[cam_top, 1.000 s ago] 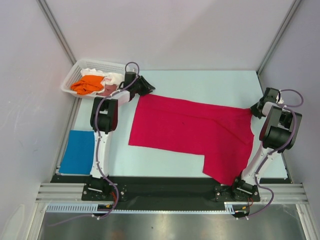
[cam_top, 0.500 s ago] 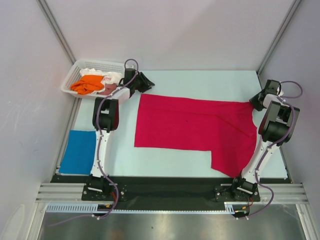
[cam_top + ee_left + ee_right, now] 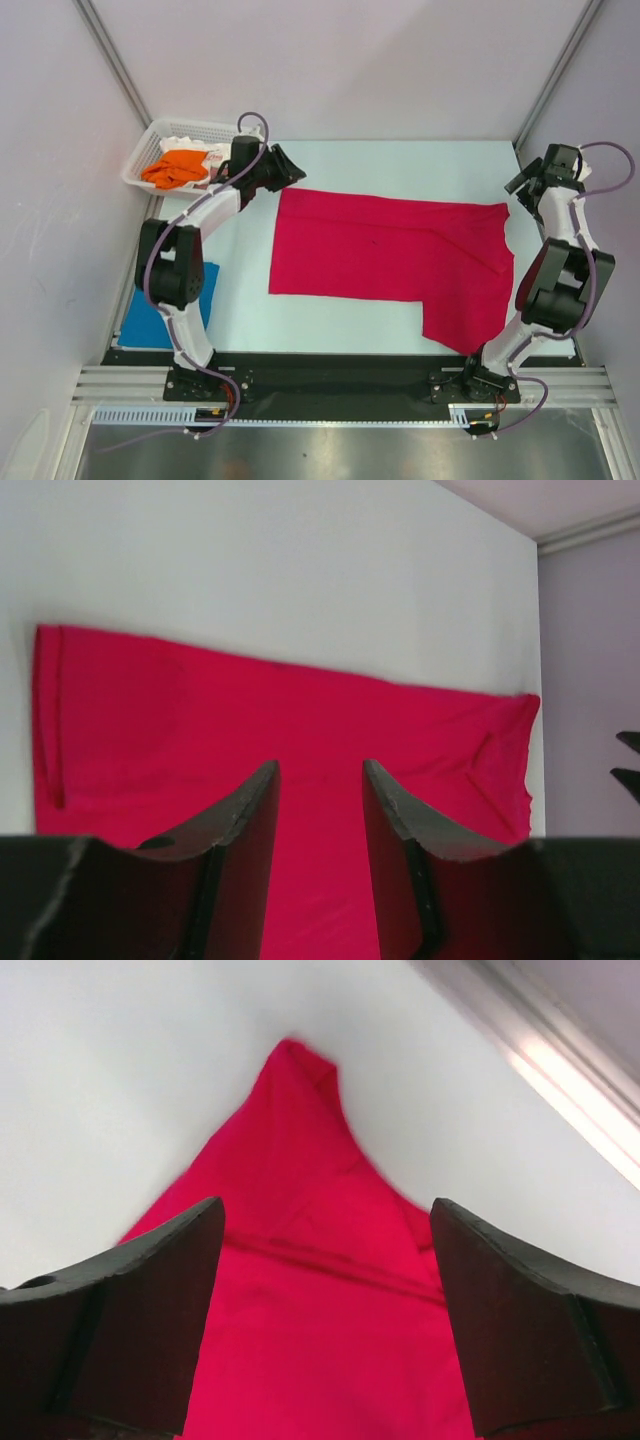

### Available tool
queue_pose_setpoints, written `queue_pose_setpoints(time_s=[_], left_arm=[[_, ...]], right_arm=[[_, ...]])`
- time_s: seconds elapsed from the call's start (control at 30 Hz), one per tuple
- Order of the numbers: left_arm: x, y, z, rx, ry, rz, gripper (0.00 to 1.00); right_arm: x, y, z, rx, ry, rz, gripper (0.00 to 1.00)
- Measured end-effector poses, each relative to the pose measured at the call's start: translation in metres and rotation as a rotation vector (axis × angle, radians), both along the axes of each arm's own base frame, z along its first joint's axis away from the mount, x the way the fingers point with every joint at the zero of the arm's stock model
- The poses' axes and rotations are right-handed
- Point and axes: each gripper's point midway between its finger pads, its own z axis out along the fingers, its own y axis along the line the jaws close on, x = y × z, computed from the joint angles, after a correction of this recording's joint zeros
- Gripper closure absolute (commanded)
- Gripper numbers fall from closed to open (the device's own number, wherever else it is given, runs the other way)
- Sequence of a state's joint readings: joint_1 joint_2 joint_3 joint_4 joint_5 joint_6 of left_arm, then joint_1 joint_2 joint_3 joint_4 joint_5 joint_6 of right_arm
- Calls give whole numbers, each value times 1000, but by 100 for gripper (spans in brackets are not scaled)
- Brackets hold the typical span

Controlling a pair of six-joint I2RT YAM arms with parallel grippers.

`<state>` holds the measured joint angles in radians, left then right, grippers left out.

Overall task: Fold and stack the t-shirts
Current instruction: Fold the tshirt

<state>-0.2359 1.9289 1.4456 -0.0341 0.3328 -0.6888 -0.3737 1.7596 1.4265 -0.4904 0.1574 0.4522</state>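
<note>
The crimson-red t-shirt [image 3: 380, 250] lies spread flat across the middle of the table, one part reaching toward the front right edge. My left gripper [image 3: 289, 169] hovers just off the shirt's back left corner, jaws apart and nothing between them [image 3: 320, 770], with the red cloth [image 3: 300, 700] below. My right gripper [image 3: 520, 184] is raised behind the shirt's back right corner. It stands wide open [image 3: 325, 1210] over the pointed red corner [image 3: 300, 1290]. The folded blue t-shirt [image 3: 138, 322] lies at front left, partly hidden by the left arm.
A white lattice basket [image 3: 195, 124] at the back left holds an orange t-shirt [image 3: 175, 167] and a white one [image 3: 190, 146]. The enclosure's frame posts and walls stand close behind both grippers. A bright metal rail [image 3: 560, 1070] runs beside the right gripper.
The right gripper has opened, let go of the red shirt's back right corner and lifted away toward the back. The left arm has drawn back and risen. The shirt was drawn rightward and now lies flat.
</note>
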Motion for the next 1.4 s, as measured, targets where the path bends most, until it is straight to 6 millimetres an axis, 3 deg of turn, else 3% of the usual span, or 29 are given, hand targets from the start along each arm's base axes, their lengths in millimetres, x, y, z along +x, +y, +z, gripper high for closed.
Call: queue_pose_setpoints(time_s=[0.07, 0.17, 0.33, 0.47, 0.57, 0.7, 1.03, 1.4], left_arm=[[-18, -2, 4, 18, -14, -14, 59], [-35, 0, -10, 64, 2, -27, 60], [-47, 20, -51, 187, 66, 0, 57], [-43, 34, -80, 283, 93, 27, 56], [-43, 42, -108, 341, 142, 44, 58], [-44, 50, -132, 389, 187, 61, 57], [-27, 59, -127, 430, 161, 120, 59], [-20, 54, -130, 418, 165, 110, 67]], right_arm=[[-6, 16, 13, -7, -19, 39, 11], [-15, 56, 15, 20, -40, 141, 12], [-31, 129, -10, 107, -7, 329, 12], [-45, 185, -26, 143, 15, 479, 11], [-55, 209, -32, 165, 10, 550, 11], [-60, 210, -37, 172, 5, 556, 11], [-70, 202, -54, 167, 22, 549, 11], [-67, 192, -52, 162, 2, 536, 11]])
